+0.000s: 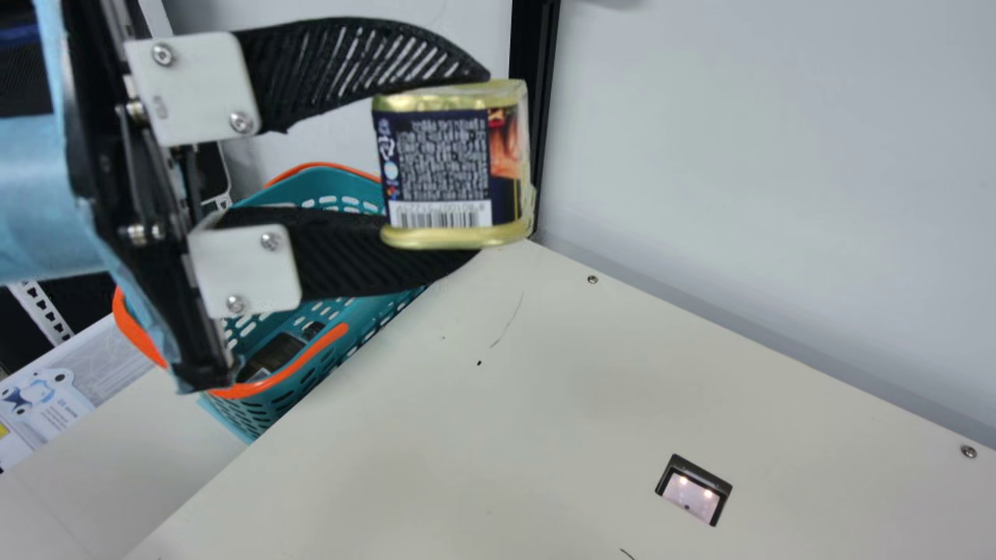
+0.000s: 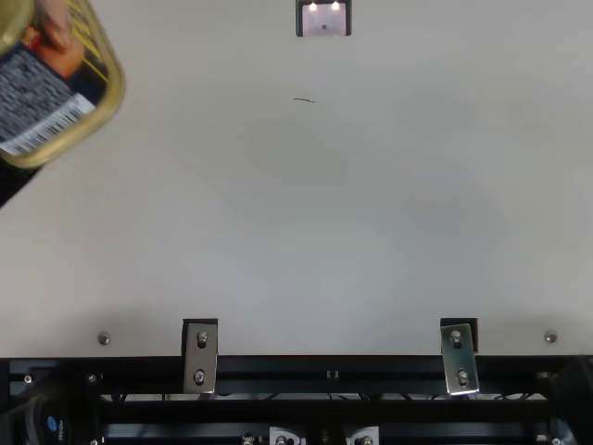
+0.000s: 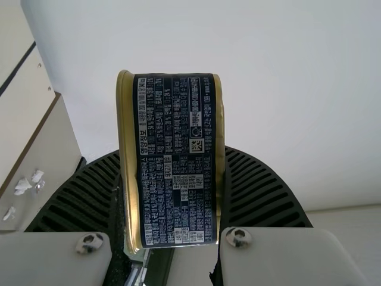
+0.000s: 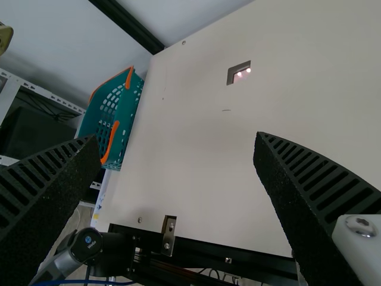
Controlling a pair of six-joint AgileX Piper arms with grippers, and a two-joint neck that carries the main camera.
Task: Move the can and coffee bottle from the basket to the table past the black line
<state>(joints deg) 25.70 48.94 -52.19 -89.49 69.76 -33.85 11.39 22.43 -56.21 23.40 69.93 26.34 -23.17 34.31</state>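
In the main view the left gripper (image 1: 481, 165) reaches in from about ten o'clock, its jaws closed on the can (image 1: 440, 163), one against each gold-rimmed end. The can, dark-labelled, is held in the air just off the middle of that view, between eleven and twelve o'clock; in the top view it sits at ten o'clock. The teal basket (image 1: 261, 416), with orange handles, stands at nine o'clock in the main view, beside the edge of the cream surface (image 1: 436, 435). Inside it lies a dark thing (image 1: 272, 354), partly hidden; whether that is the coffee bottle I cannot tell. The right gripper (image 4: 175, 138) has its jaws wide apart with nothing between them. A lit recess (image 2: 324, 20) in the surface lies at twelve o'clock in the top view, with a short black mark (image 2: 304, 99) near it, toward the view's centre.
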